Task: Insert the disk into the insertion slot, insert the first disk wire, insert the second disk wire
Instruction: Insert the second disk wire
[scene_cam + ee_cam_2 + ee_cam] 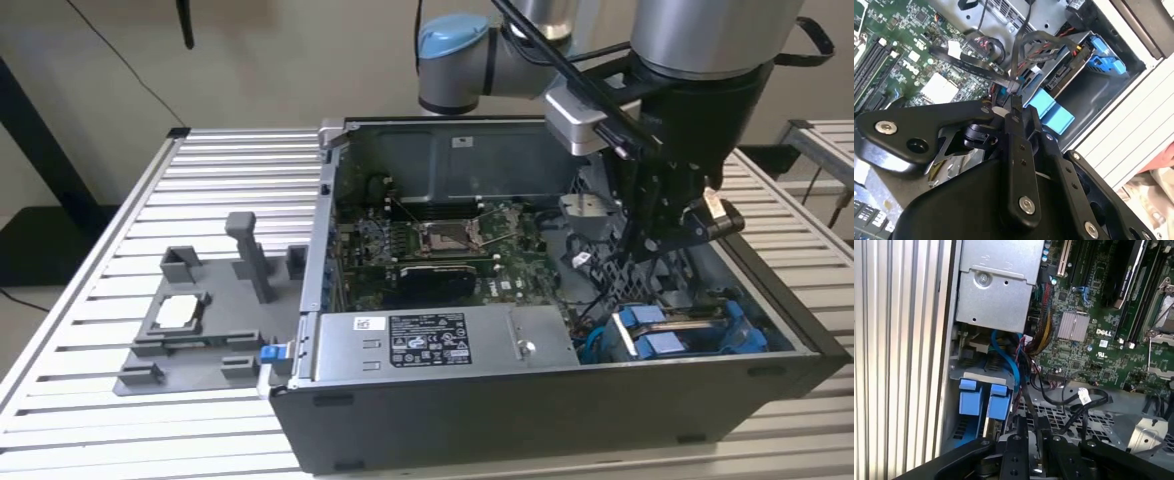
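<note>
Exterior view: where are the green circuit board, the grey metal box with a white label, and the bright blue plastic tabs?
Green circuit board [513,244]: exterior view, bare board beside the socket.
Grey metal labelled box [414,340]: exterior view, its white label.
Bright blue plastic tabs [663,346]: exterior view, top of one tab.

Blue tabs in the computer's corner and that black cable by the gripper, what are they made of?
The blue tabs look like smooth moulded plastic: even bright colour, soft shine. The black cable by the gripper seems rubbery plastic-sheathed wire, since it bends in loose loops.
</note>
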You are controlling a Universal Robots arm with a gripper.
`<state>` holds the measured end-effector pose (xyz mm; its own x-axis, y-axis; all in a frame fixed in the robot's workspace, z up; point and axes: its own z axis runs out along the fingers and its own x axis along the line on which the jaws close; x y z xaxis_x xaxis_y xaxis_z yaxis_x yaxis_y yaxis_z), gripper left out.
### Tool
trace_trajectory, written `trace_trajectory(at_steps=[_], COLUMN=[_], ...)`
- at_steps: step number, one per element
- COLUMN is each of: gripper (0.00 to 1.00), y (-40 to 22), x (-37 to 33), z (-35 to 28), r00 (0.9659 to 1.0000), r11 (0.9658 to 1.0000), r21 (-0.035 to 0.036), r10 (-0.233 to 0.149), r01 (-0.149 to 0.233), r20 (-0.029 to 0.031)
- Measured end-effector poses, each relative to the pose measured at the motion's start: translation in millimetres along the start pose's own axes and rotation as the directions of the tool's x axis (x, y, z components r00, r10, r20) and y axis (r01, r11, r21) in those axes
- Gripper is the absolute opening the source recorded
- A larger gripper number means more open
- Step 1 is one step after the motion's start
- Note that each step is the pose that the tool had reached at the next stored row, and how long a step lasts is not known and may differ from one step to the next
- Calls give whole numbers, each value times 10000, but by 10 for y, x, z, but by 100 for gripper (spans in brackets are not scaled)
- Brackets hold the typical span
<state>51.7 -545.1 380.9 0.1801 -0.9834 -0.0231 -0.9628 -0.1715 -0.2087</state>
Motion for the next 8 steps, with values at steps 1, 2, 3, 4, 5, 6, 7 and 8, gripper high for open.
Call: trace_trajectory(at_steps=[1,2,3,4,5,6,7,8], gripper=[23,23,23,23,23,23,23,23], y=[0,0,1,2,3,5,6,9], x=[-6,-13,-24,-40,-55,-79,-106,-123], z=[-18,-36,-47,-52,-55,-54,-54,-54], r00=[10000,10000,10000,10000,10000,10000,10000,10000], r11=[10000,10000,10000,10000,10000,10000,10000,10000], r21=[2,6,13,20,29,38,50,54], r10=[3,5,6,5,5,5,3,3], r01=[-3,-5,-6,-5,-5,-5,-4,-4], r20=[13,22,30,28,26,25,22,23])
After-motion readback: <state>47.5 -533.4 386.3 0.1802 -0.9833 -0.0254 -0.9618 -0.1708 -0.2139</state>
